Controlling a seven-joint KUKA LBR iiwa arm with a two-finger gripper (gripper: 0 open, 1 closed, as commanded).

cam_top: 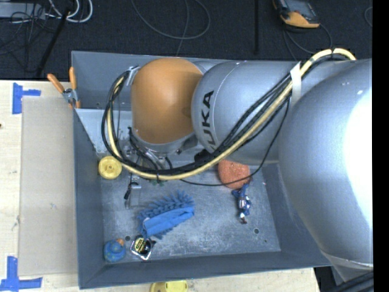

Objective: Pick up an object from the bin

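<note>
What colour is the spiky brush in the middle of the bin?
The brush is blue, in the camera view.

Disc [110, 167] left of brush [165, 215], sponge [233, 173] right of it

soft even light, sheen on arm [331, 132]

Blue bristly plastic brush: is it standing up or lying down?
Lying down: the blue bristly brush stretches lengthwise across the grey bin's floor, bristles sideways.
</note>
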